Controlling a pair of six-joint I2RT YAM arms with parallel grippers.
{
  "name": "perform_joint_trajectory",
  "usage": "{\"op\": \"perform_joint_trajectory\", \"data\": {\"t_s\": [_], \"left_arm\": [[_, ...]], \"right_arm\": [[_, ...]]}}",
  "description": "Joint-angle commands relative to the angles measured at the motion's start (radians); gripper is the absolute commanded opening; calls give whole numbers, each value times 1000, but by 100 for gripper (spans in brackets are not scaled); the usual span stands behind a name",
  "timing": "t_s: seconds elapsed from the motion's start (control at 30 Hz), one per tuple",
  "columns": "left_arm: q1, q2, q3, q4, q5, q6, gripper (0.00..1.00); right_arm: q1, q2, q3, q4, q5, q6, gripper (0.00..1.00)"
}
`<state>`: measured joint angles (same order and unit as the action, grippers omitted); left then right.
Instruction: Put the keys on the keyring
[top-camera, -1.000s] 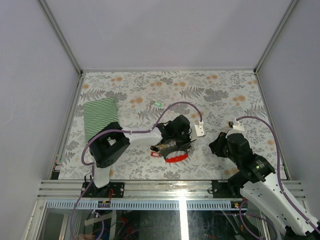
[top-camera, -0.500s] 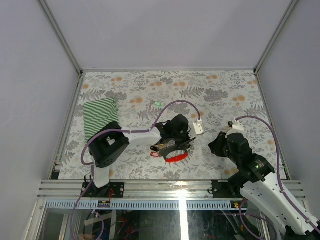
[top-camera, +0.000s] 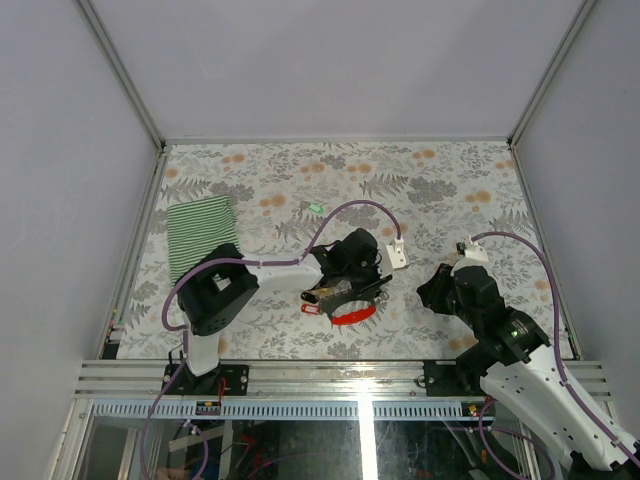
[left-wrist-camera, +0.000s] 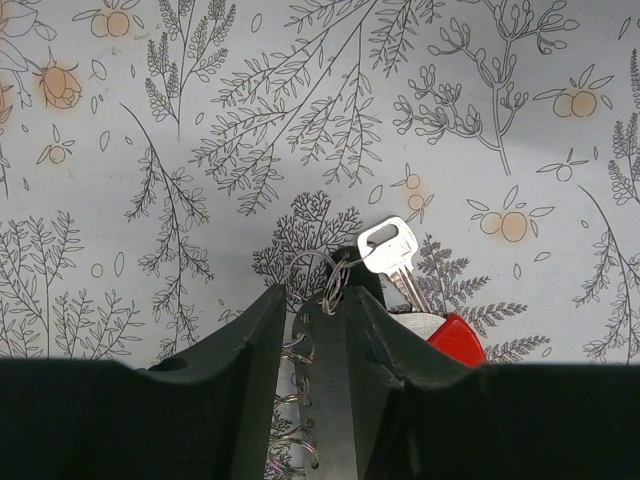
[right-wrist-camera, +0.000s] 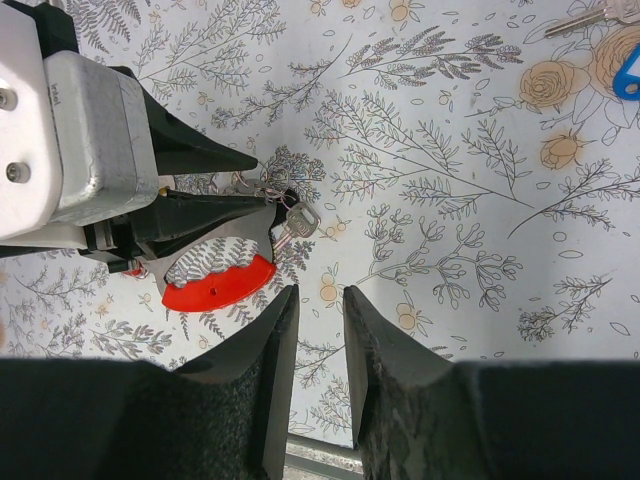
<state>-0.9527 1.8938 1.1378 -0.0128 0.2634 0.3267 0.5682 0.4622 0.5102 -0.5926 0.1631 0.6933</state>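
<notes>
Stretched low across the floral table (top-camera: 450, 190), the left gripper (left-wrist-camera: 318, 300) straddles the grey strip of the keyring (left-wrist-camera: 325, 400), grip unclear, a silver key (left-wrist-camera: 390, 250) at its tips, while the right gripper (right-wrist-camera: 320, 295) hovers nearby, jaws narrowly parted, empty.

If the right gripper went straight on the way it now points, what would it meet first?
Probably the silver key beside the left gripper; depth is unclear, so the right gripper may touch the table first.
</notes>
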Motion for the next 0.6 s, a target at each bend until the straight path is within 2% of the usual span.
{"op": "perform_joint_trajectory", "data": {"t_s": [0.0, 0.57], "left_arm": [[5, 5, 13, 37, 16, -9, 32], [6, 34, 31, 25, 15, -11, 32]], "right_arm": [[-4, 0, 16, 32, -5, 10, 31], [-5, -9, 13, 31, -4, 14, 31]]}}
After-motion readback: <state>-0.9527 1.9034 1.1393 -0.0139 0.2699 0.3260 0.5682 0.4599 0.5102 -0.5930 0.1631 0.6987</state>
